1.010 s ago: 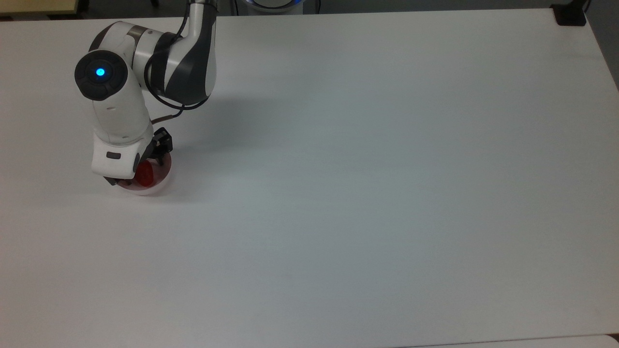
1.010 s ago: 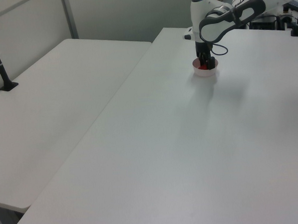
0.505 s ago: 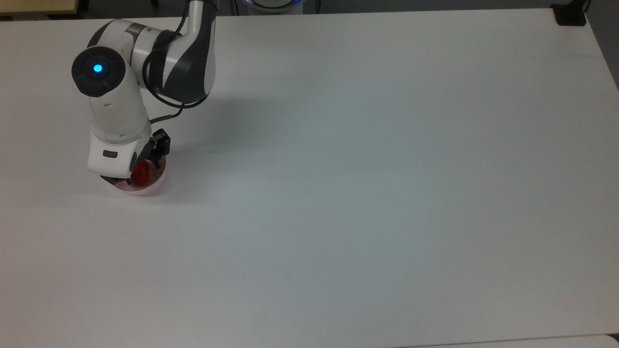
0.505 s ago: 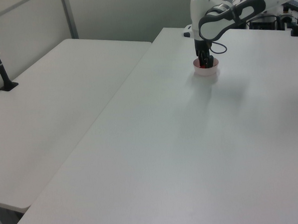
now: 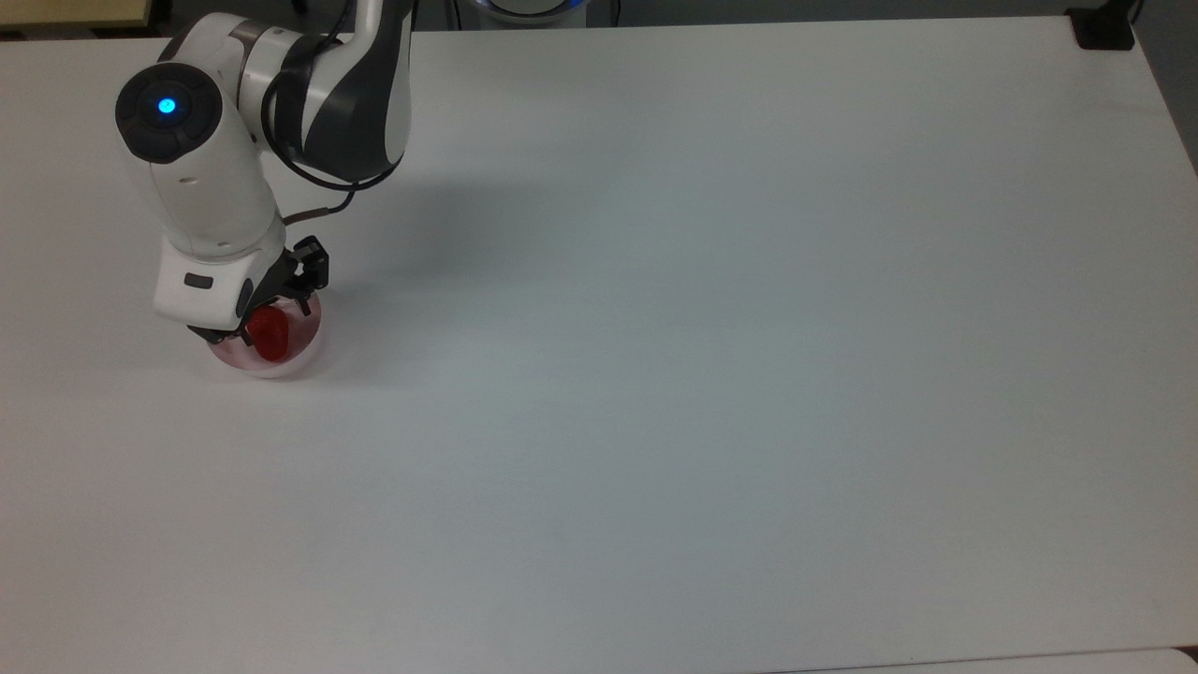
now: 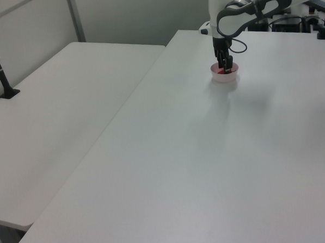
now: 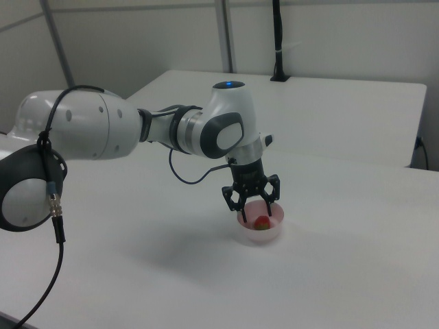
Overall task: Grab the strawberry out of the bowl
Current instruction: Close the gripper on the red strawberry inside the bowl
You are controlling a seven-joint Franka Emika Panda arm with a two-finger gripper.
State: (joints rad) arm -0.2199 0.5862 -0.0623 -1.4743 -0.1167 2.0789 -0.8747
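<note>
**A:** Start with the top view. Where is the fruit?

**B:** The strawberry (image 5: 269,335) lies inside the pale pink bowl (image 5: 301,358), near the top view's left edge of the white table (image 5: 702,328). The arm's wrist hangs over the bowl and hides part of it. The gripper (image 5: 271,314) points down into the bowl, just over the fruit.

**A:** And the left view?

**B:** Far off, the bowl (image 6: 225,76) sits on the table with the gripper (image 6: 224,64) just above its rim, a spot of red below it.

**A:** Are the fingers spread?

**B:** In the right view, yes. The gripper (image 7: 252,200) hangs with its two black fingers (image 7: 230,199) apart over the bowl (image 7: 260,233), not clamped on anything. The strawberry (image 7: 262,221) rests in the bowl below them.
</note>
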